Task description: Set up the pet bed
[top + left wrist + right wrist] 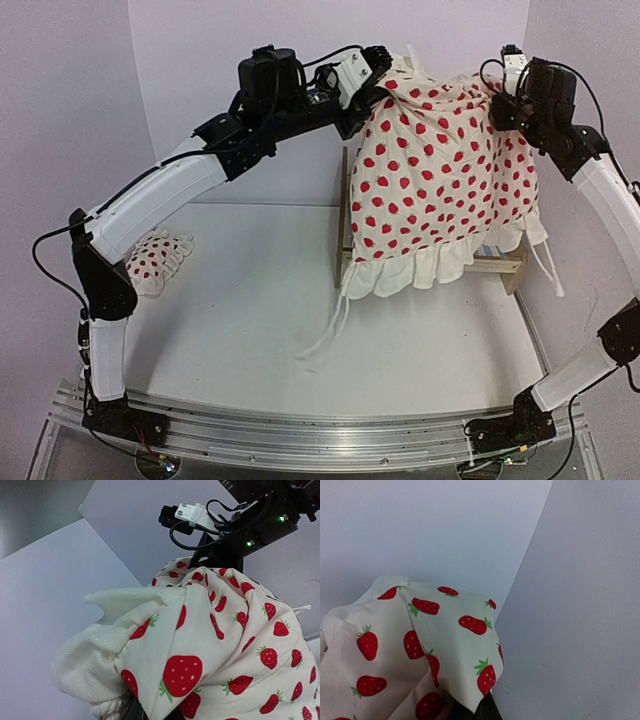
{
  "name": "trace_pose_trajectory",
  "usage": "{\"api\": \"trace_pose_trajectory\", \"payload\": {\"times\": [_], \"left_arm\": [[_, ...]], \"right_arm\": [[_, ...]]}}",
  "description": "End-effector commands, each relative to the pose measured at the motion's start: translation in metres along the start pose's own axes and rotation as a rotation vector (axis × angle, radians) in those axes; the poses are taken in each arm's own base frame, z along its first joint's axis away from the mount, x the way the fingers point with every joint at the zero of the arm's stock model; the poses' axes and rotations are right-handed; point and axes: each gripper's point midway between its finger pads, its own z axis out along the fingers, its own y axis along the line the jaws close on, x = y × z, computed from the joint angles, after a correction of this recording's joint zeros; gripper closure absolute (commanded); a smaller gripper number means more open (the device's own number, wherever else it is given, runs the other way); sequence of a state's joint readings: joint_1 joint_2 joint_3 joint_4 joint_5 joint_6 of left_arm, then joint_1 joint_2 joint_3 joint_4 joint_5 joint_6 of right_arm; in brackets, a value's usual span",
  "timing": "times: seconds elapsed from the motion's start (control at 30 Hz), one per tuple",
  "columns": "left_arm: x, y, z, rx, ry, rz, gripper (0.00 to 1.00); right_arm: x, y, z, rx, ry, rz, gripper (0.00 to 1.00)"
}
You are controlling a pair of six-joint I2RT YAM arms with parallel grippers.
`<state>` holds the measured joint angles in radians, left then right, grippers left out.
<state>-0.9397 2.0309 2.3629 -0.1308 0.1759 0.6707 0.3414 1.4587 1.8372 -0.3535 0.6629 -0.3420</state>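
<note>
Both my arms arched high, cream ruffled strawberry-print blanket (pixel 440 180) hung between them

My left claw (pixel 385 88) and right claw (pixel 500 105) are each clamped tight on an upper corner of the blanket; elbows bent, wrists level above the far right of the white table (pixel 260 340); the light-wood pet bed (pixel 346 235) stands there beneath the drape, mostly hidden, only frame edges showing; a small matching pillow (pixel 155 262) lies beside my left arm.

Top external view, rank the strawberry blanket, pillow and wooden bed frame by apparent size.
1. blanket, largest by far.
2. pillow.
3. bed frame: only thin wood strips show; the blanket hides the rest, so its rank is unsure.
</note>
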Motion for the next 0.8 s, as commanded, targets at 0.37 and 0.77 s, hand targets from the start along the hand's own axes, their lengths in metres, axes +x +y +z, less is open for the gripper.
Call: {"api": "trace_pose_trajectory", "payload": {"times": [0.37, 0.77], "left_arm": [[0.096, 0.051, 0.049, -0.47, -0.037, 0.351, 1.0], [0.089, 0.092, 0.028, -0.617, -0.056, 0.41, 1.0]], "right_arm": [[0.063, -0.048, 0.105, 0.08, 0.119, 0.086, 1.0], [0.019, -0.081, 0.036, 0.147, 0.014, 0.163, 1.0]]}}
